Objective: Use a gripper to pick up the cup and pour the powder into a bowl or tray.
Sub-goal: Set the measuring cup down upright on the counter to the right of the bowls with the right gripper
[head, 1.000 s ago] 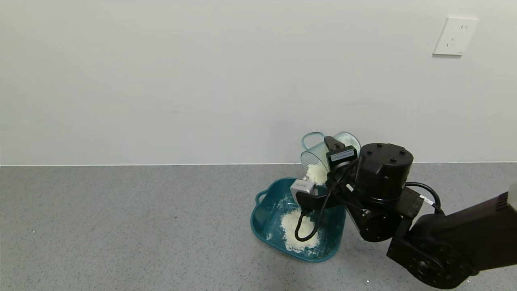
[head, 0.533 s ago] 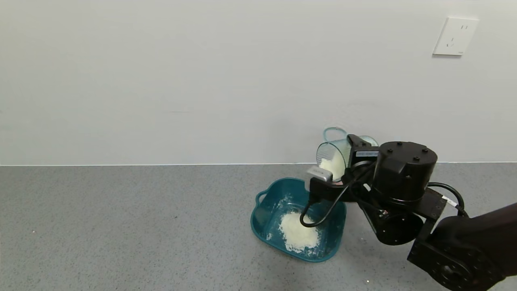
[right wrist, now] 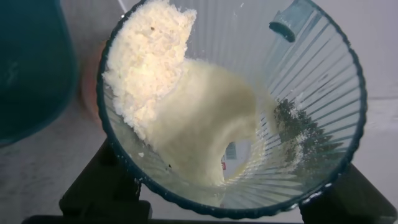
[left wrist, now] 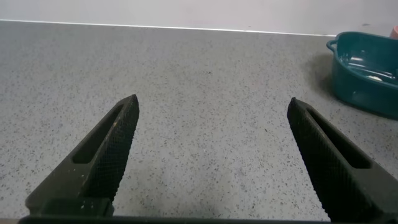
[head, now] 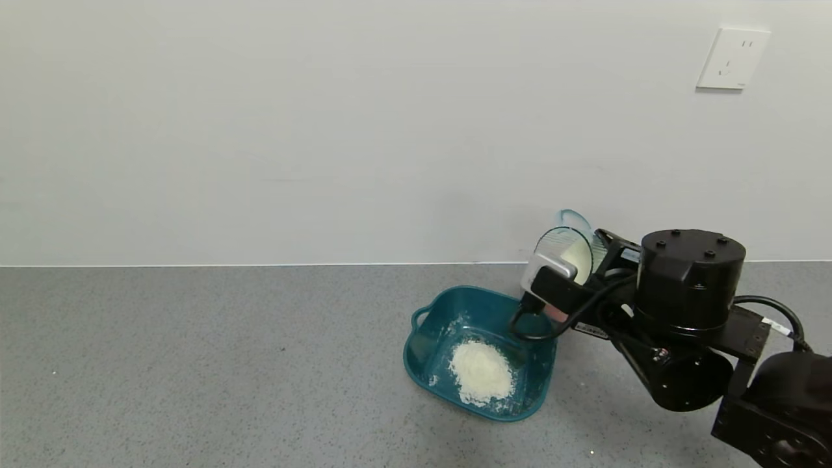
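Note:
My right gripper (head: 588, 260) is shut on the ribbed pale green-blue cup (head: 567, 247) and holds it on its side, above the counter by the back right corner of the teal tub (head: 416, 344). In the right wrist view I look into the cup (right wrist: 311, 81). White powder (right wrist: 155, 68) clings to one side of its wall, and the gripper (right wrist: 230, 193) has a finger on either side of it. A heap of powder (head: 481, 380) lies in the tub. My left gripper (left wrist: 212, 102) is open and empty over bare counter, with the tub (left wrist: 367, 74) farther off.
A bit of a pink bowl (head: 554, 313) shows under my right gripper, next to the tub. The grey speckled counter (head: 195, 364) ends at a white wall with a socket (head: 732, 57). My right arm fills the lower right.
My right arm has drawn back to the right with the cup. The cup's mouth has left the space over the tub. The powder heap in the tub is now uncovered.

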Tool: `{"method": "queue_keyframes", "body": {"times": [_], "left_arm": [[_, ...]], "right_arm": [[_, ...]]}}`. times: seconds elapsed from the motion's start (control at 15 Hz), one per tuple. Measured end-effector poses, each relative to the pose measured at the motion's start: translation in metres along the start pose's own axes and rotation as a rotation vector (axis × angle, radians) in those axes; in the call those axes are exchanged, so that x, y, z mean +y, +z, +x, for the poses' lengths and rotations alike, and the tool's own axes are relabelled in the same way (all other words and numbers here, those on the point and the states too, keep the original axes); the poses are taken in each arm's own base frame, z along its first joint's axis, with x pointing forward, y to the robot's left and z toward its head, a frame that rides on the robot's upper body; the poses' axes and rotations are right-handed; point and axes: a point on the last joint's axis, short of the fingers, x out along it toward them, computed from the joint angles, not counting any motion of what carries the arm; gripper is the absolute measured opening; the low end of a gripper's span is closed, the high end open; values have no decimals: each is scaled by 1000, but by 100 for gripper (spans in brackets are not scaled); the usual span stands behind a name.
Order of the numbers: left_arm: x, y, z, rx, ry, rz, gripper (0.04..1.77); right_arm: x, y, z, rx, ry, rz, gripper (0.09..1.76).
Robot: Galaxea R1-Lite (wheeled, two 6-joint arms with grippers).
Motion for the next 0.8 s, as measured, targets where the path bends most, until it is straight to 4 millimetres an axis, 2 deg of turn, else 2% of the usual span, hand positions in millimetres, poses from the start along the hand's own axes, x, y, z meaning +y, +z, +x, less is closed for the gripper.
{"method": "queue_keyframes", "body": {"times": [0.2,0.4,0.8], "left_arm": [[0,0,0,0,0,0,172],[0,0,0,0,0,0,172],[0,0,0,0,0,0,172]], "right_arm": [[-6,-11,-15,63,95,139,135],[-20,-15,-27,75,97,346,135],[-35,-15,-37,16,103,589,135]]}}
